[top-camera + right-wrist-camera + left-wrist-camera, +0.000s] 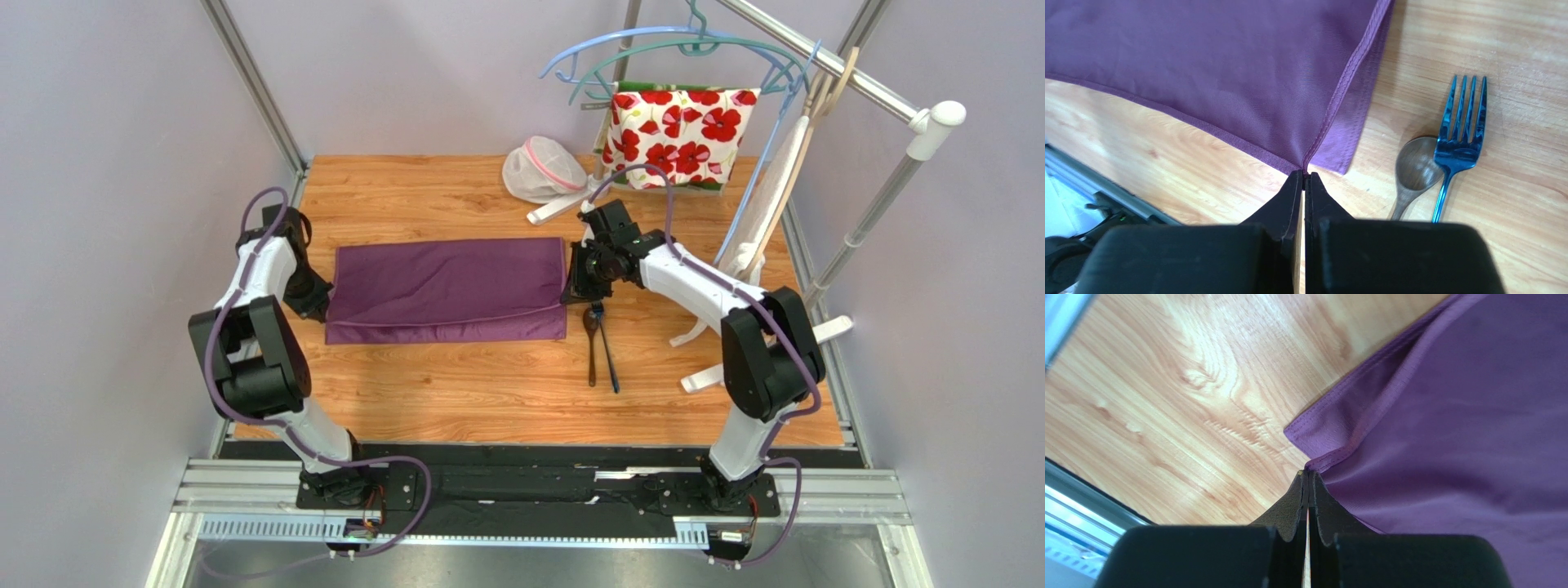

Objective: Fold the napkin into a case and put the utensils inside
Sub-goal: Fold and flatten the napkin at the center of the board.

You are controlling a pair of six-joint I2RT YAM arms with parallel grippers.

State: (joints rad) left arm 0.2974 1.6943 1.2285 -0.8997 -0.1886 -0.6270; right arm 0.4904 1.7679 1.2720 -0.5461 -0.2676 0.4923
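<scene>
L tool point(1308, 478), R tool point(1303, 177) pinch 1 napkin point(448, 288) — 1 spoon point(1416, 168), 1 fork point(1462, 131) beside.

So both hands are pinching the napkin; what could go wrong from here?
The left hand and right hand each grip only a sliver of the napkin hem, so it may slip out when pulled.
A lower layer pokes out past each pinch and might be left behind, skewing the fold.
The spoon and fork lie close beside the right hand; a sweep could knock them.
</scene>
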